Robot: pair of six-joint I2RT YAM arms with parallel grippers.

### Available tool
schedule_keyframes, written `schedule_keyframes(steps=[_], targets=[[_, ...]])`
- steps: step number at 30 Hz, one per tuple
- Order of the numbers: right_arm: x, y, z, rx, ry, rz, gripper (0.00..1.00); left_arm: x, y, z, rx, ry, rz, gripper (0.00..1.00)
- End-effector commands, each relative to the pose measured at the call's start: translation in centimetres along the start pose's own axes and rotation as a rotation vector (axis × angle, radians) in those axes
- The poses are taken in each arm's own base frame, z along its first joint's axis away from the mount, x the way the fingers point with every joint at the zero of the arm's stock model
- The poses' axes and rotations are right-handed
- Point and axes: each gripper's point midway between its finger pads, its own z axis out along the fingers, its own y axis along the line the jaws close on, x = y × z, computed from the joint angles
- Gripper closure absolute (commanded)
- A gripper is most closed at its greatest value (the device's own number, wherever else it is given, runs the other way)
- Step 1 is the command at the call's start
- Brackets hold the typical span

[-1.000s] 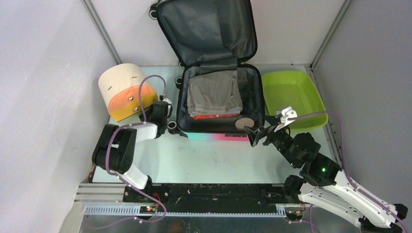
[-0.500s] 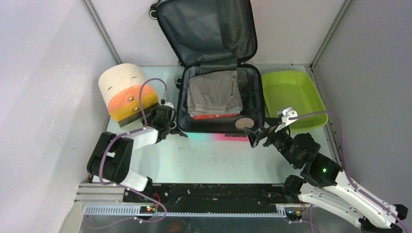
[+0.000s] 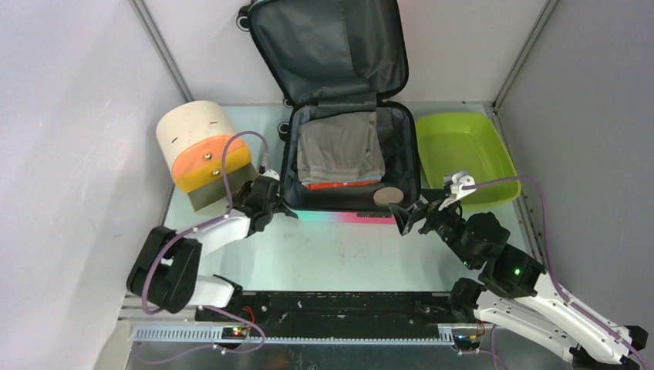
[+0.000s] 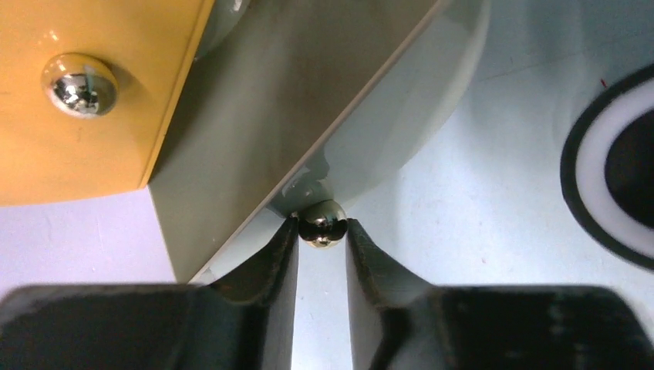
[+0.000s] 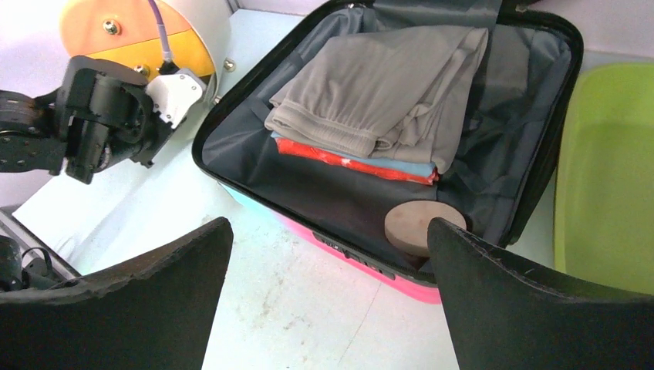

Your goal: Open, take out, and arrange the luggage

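The luggage (image 3: 339, 216) lies open at the back centre, its lid (image 3: 328, 46) upright against the wall. Its grey-lined tray (image 5: 308, 193) holds a folded grey garment (image 3: 341, 146) over red and blue items, plus a round tan disc (image 5: 420, 226). My left gripper (image 3: 261, 185) is left of the case at the cream-and-orange cylinder (image 3: 193, 131). Its jaws are opening around a small chrome knob (image 4: 322, 222) under a grey panel (image 4: 293, 100). My right gripper (image 3: 409, 214) hangs wide open (image 5: 328, 231) over the table at the case's near right corner, holding nothing.
A lime-green tub (image 3: 463, 154) sits right of the luggage, close to my right gripper. A black suitcase wheel (image 4: 617, 177) lies just right of my left fingers. White walls close in on both sides and at the back.
My left arm has stretched out and its gripper has shifted right and nearer. A grey panel now shows below the cylinder's orange face. The right arm has held still.
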Motion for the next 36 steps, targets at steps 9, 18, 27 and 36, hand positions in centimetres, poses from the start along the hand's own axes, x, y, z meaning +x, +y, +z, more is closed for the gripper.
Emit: schedule_keyframes(steps=[9,18,27,36], targets=[[-0.6,-0.4,0.6,0.083,0.055,0.116,0.02,-5.1,3.4,-6.6,0.074,-0.212,-0.136,0.0],[2.2,-2.5,3.4,0.156,0.187,0.081,0.05,-12.2,8.0,-16.4,0.333,-0.502,-0.33,0.0],[5.7,-5.2,8.6,0.19,0.374,0.006,0.12,-10.9,7.7,-16.8,0.39,-0.509,-0.738,0.0],[11.2,-6.1,14.0,0.198,0.583,0.021,0.15,-8.4,4.3,-15.7,0.445,-0.523,-0.569,0.0]])
